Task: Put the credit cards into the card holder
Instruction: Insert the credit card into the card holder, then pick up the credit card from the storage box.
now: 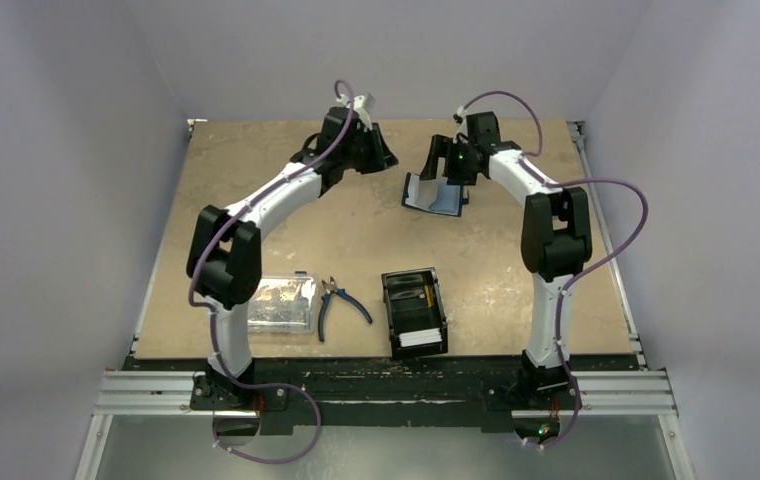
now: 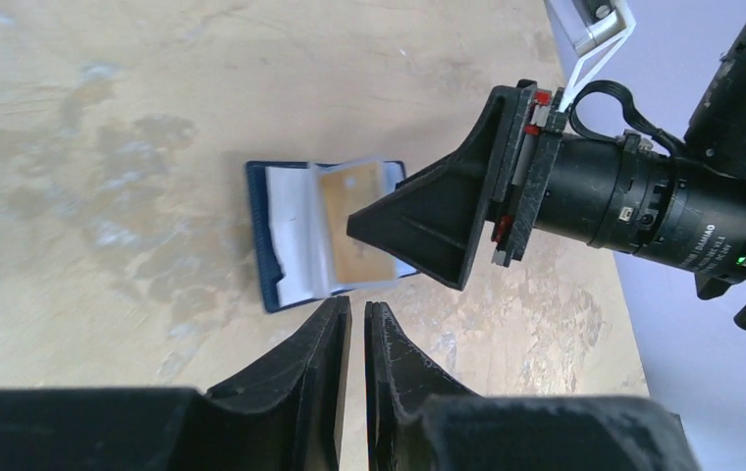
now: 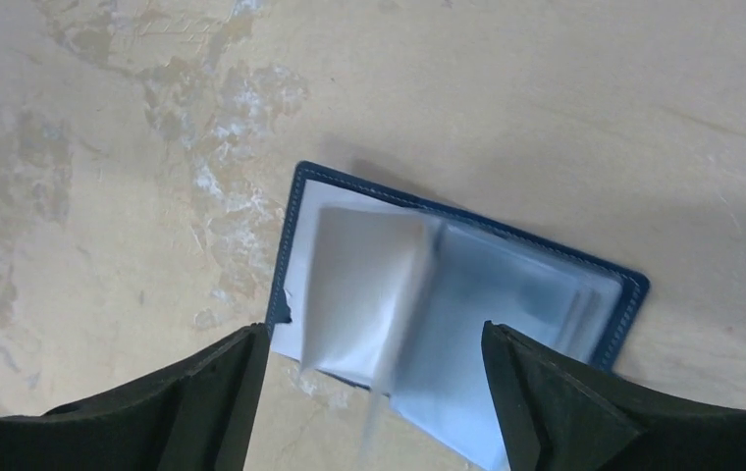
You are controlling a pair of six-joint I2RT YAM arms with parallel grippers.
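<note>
1. Step: card holder (image 1: 436, 193) lies open at the far middle of the table (image 1: 256, 200); cards (image 1: 419, 337) wait in the black tray (image 1: 413, 312).
2. Right gripper (image 3: 374, 392) jaws wide apart over the holder, gripping nothing; left gripper (image 2: 357, 339) jaws almost together, empty.
3. Next, likely: grasp and lift the holder with the right gripper.
4. Holder: navy, clear sleeves fanned up.

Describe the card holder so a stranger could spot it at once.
Look at the far half of the table, under the right arm's open jaws. The card holder lies open there: navy edged, with pale leaves, unlike the black tray nearer.
</note>
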